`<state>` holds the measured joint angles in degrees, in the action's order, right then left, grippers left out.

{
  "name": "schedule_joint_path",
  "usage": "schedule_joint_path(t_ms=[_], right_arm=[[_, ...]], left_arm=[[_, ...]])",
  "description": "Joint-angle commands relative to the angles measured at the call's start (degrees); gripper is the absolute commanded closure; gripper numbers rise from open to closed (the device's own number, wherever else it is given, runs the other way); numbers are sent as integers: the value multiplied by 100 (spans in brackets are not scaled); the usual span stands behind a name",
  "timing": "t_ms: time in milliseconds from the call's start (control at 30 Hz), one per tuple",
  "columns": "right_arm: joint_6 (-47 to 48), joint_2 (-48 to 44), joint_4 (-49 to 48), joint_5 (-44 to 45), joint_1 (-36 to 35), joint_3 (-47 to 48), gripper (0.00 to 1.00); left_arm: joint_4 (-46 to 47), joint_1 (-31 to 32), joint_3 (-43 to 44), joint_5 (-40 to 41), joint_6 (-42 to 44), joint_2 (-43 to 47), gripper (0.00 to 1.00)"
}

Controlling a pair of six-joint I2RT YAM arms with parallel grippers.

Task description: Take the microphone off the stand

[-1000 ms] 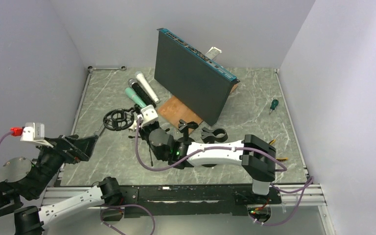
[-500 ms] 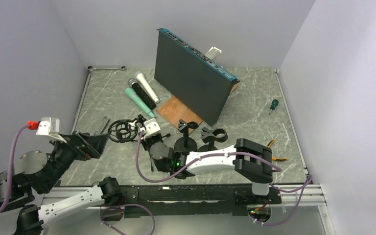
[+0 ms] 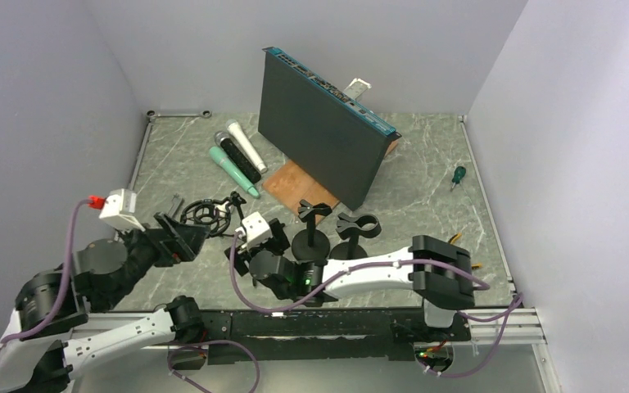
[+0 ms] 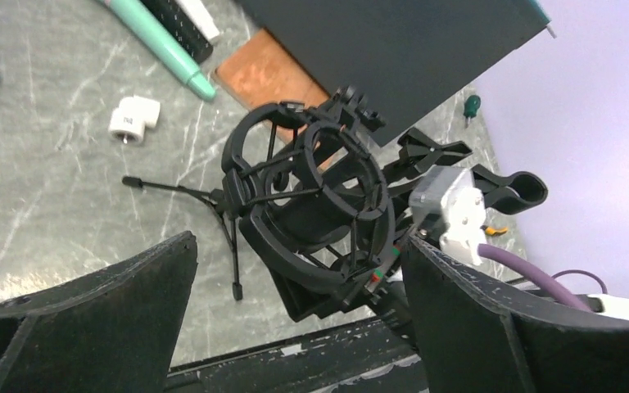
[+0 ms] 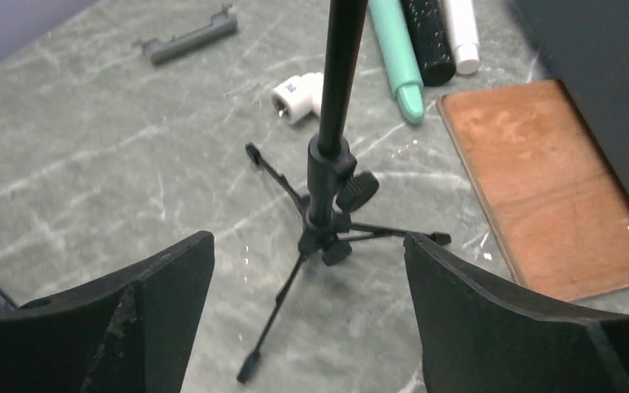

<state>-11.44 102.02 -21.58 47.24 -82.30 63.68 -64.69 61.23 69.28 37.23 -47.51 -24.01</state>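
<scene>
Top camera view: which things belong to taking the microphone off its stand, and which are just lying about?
Job: tripod stand, empty shock mount.
Lying about: teal microphone, black microphone, white microphone, copper-coloured plate, green screwdriver, white elbow fitting, leaning black panel.

Tripod stand (image 5: 325, 176) stands front-left on the table (image 3: 426, 160); three microphones (image 3: 237, 157) lie side by side behind it; flat board (image 3: 295, 184) lies right of them, before the upright panel (image 3: 319, 131); screwdriver (image 3: 459, 174) lies far right.
</scene>
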Motion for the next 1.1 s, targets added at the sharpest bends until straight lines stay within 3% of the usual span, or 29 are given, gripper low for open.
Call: schedule_joint_path(t_ms=[0,100,233,467,667,867,1067], right_arm=[[-317,-734,1037,-766,-21,-63,9],[-426,-1019,1560,-1595,24,-124,0],[-669,-1270,2461,-2931,261,9,0],[-938,-1619,2890,-4836,1022,79,5],[-723,-1413,2988,-4832,1352,408,19],[-918,-1162,2122,-4446,1600,290,38],[-825,-619,1720,-3784,1603,660,33]], left_arm=[[438,12,-463,-221,-508,102,3],[874,12,-714,-298,-322,238,4],[959,13,-851,201,-13,324,4],[763,12,-796,973,652,113,11],[1065,12,-1007,1237,1104,300,23],[757,12,-917,1381,1205,371,23],[679,12,-908,1094,1174,484,20]])
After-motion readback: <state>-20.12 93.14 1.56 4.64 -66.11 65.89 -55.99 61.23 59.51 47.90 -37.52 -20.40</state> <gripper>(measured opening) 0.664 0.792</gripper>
